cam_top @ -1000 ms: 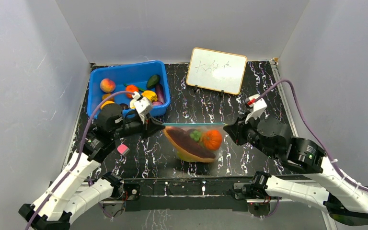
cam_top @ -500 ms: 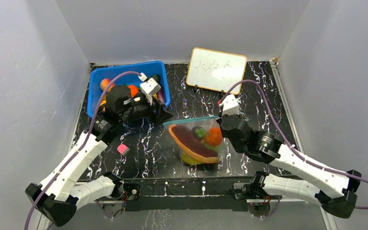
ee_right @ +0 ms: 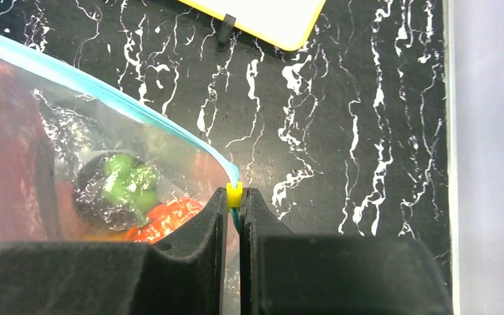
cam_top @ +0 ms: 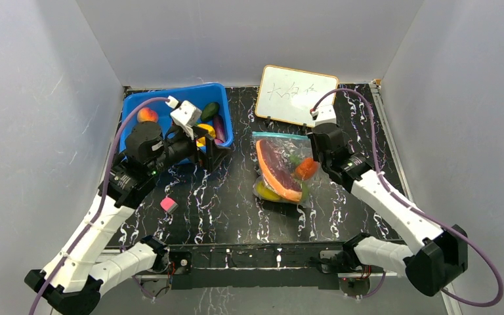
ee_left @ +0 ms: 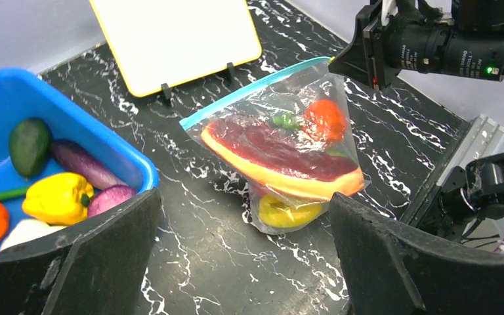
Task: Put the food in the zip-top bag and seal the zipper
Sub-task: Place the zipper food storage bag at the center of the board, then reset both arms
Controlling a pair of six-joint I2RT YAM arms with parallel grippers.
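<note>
Right pincer clamps zipper end; left pincer spread, empty. Zip-top bag judged limp, loaded; grip strip beside right pincer.

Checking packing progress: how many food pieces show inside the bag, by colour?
Dark red and orange slice: 1
Orange-red piece: 1
Green-and-dark piece: 1
Yellow piece: 1
Total: 4 in view
</note>
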